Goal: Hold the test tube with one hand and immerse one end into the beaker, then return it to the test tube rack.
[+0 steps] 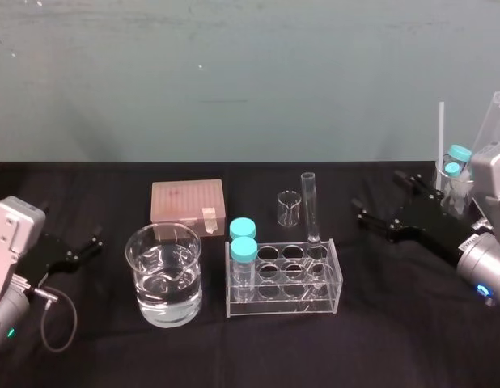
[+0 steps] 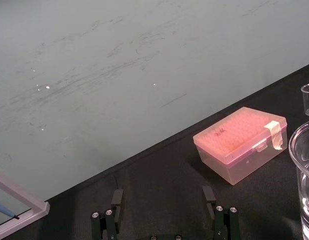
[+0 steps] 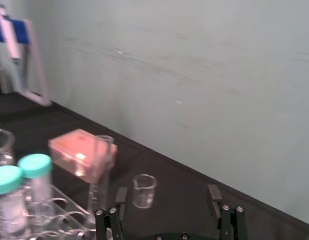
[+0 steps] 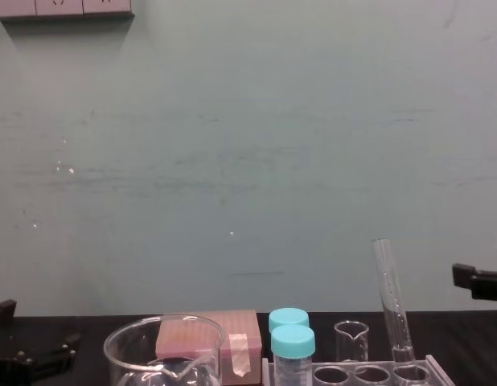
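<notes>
Black cloth covers the table before you. Nearest, lower left of centre in the head view, the beaker (image 1: 164, 275) stands wide and clear, part-filled with clear liquid for dipping. Right of it, the clear plastic rack (image 1: 284, 279) keeps the thin glass tube (image 1: 309, 206) upright in its far right hole, its top free to pinch. Left gripper (image 1: 90, 245) at the left edge and right gripper (image 1: 379, 196) at the right both gape, empty. Behind them is a plain green wall.

The test tube (image 1: 311, 207) stands in the rack (image 1: 282, 305), beside the water-filled beaker (image 1: 146, 260).
</notes>
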{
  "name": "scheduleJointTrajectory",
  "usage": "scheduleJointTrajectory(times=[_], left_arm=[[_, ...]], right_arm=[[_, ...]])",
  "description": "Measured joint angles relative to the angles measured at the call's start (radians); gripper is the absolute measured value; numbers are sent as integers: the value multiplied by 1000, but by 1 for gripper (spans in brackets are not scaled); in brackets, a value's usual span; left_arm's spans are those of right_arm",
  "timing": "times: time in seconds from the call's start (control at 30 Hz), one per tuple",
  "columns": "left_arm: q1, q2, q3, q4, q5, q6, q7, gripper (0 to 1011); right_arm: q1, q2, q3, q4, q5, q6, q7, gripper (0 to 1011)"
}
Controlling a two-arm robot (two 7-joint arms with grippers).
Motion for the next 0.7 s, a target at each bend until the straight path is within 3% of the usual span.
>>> scheduleJointTrajectory(times=[0.2,0.4,0.7], left_arm=[[0,0,0,0,0,0,0,1000],[0,0,0,0,0,0,0,1000],[0,0,0,0,0,0,0,1000]], right_arm=[[24,5,-7,-7,31,26,102,1003],[67,-5,-40,3,42,47,225,1003],[114,-40,-65,47,32,76,267,1003]])
